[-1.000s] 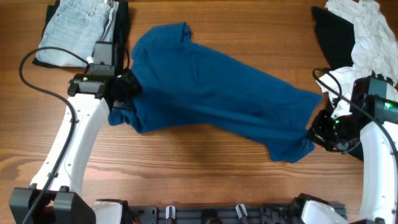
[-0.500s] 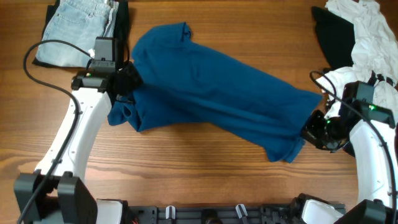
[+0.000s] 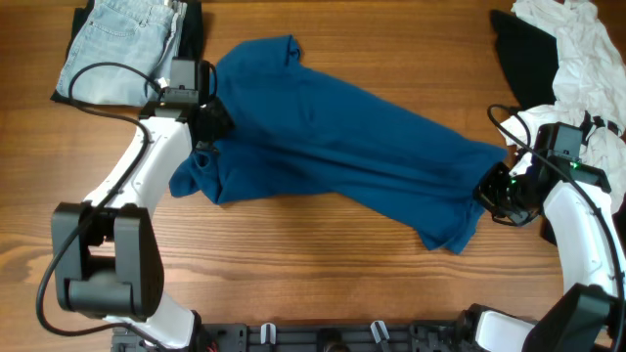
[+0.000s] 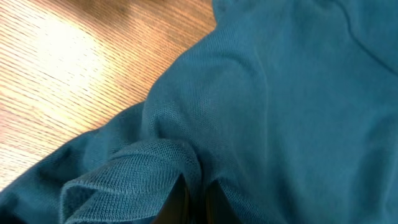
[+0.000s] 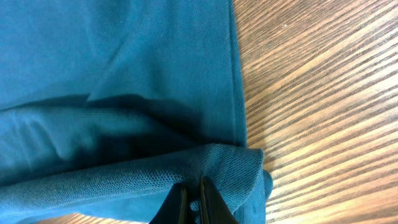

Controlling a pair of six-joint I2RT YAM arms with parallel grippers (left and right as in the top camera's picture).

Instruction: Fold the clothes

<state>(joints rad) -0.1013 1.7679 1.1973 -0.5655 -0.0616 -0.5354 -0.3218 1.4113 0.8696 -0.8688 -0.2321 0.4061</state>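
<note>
A blue knit shirt [image 3: 333, 147] lies spread diagonally across the wooden table. My left gripper [image 3: 207, 125] is shut on the shirt's left edge; in the left wrist view the fingers [image 4: 194, 202] pinch a fold of the blue fabric [image 4: 261, 93]. My right gripper [image 3: 491, 192] is shut on the shirt's right edge; in the right wrist view the fingers [image 5: 193, 202] pinch the ribbed hem of the blue shirt [image 5: 112, 74] just above the wood.
A folded pair of light jeans on dark cloth [image 3: 117, 44] lies at the back left. A pile of black and white clothes [image 3: 572, 59] lies at the back right, beside the right arm.
Both grippers have moved toward the back of the table with the shirt edges held. The left one moved right and back; the right hem came down and bunched inward.
</note>
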